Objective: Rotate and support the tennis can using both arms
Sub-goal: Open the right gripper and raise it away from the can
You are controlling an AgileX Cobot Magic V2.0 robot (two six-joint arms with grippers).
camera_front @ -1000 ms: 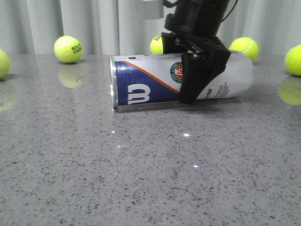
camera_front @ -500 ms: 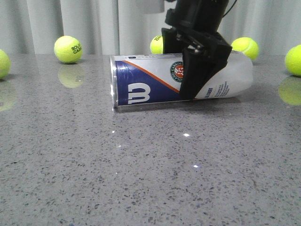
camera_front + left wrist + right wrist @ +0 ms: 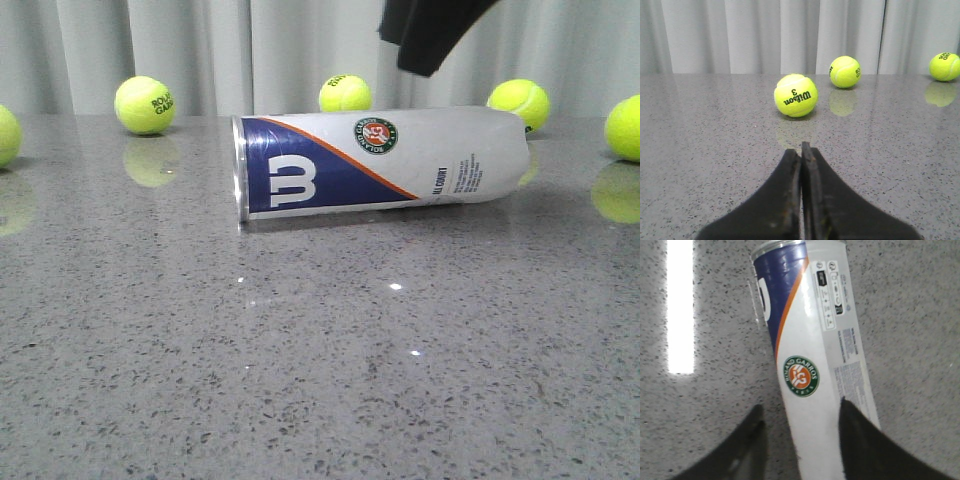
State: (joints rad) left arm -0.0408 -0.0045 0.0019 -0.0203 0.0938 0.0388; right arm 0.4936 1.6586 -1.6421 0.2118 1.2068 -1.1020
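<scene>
Tennis can (image 3: 385, 160) is seen lying on its side on the grey speckled table (image 3: 320, 380), long axis running left-right across the front view, metal-rimmed end at the robot's left, rounded frosted end at the right. No gripper is touching it.

Right gripper (image 3: 800, 440): jaws are partly open and closing, hanging above the can, just past the Roland Garros emblem (image 3: 800, 376). Only a dark corner of it is caught at the top edge of the front view. Nothing is held.

Left gripper (image 3: 801, 165): fingers are pressed together, nothing between them, pointed at open table with tennis balls (image 3: 795, 95) beyond. Can is not in that wrist view, so the left arm is judged well apart from it.

Handling, as a judgement:
- Can is expected to be light, thin-walled plastic; contents cannot be made out through the label.
- Wall is probably springy, so a hard squeeze at mid-body could dent it.
- Surface is smooth and glossy, table is polished: rolling and slipping are both likely.
- Rimmed end is judged the stiffest part.

Suggested hold: body to be pinched across its width near the middle by the right gripper, moderate force. Left gripper is best used as a stop or support at one end while the can is turned upright.
</scene>
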